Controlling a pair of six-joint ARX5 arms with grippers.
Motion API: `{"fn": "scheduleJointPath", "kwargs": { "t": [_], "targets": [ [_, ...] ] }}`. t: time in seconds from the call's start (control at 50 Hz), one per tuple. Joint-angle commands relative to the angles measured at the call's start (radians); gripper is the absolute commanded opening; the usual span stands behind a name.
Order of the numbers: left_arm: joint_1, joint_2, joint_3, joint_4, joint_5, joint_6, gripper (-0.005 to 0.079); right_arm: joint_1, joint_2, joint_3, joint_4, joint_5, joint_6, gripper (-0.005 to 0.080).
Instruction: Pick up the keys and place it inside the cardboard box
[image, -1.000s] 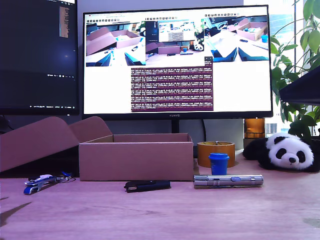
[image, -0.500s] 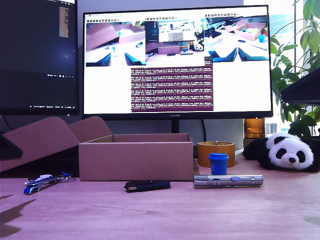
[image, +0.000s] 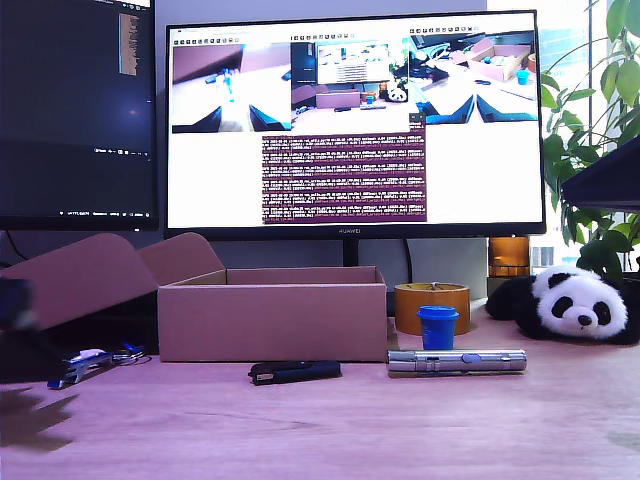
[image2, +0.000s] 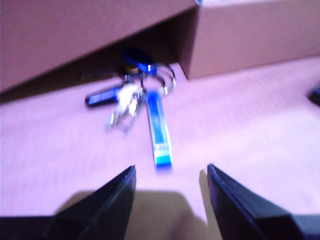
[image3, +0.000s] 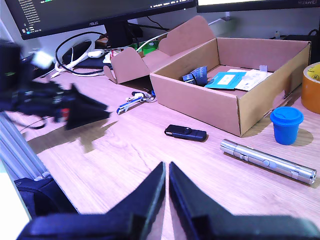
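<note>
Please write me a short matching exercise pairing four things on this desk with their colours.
Things:
1. small plastic cup
2. slim stick-like gadget
3. cylindrical metal flashlight
4. low cardboard box

Colours:
A. silver
B. brown
C. blue
D. black

Pairs: 1-C, 2-D, 3-A, 4-B

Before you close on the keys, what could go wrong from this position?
1. The keys lie spread out, the ring end under the flap of the cardboard box. My first gripper, open, may catch only the blue fob, and the bunch could swing or slip.
2. Pushing further forward could bump that flap.
3. My first wrist view is blurred, so my aim may be off.
</note>
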Motion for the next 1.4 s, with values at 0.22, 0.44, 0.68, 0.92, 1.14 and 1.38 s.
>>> {"fn": "scheduleJointPath", "kwargs": {
  "t": [0.22,0.44,0.68,0.92,1.14,1.38],
  "targets": [
    [-0.002,0.111,0.072,0.01,-0.002,0.005,0.0413,0.003,0.006,-0.013,0.005,0.008,-0.002,-0.0013],
    [-0.002,0.124,0.08,0.01,-0.072,0.005,0.0409,0.003,0.006,-0.013,0.006,0.025,-0.002,-0.0013],
    [-0.002,0.19,0.114,0.01,-0.072,0.005,0.0408,0.003,0.006,-0.013,0.006,0.025,-0.002,-0.0013],
    [-0.002,0.233,0.14,0.002,-0.069,0.005,0.0407,0.003,0.006,-0.013,0.006,0.025,-0.002,-0.0013],
    [-0.003,0.233,0.141,-0.014,-0.042,0.006,0.0239,0.003,0.006,-0.013,0.005,0.038,-0.002,-0.0013],
    [-0.003,0.233,0.146,-0.029,-0.013,0.009,0.0122,0.003,0.006,-0.013,0.006,0.071,-0.002,-0.0013]
  ]
}}
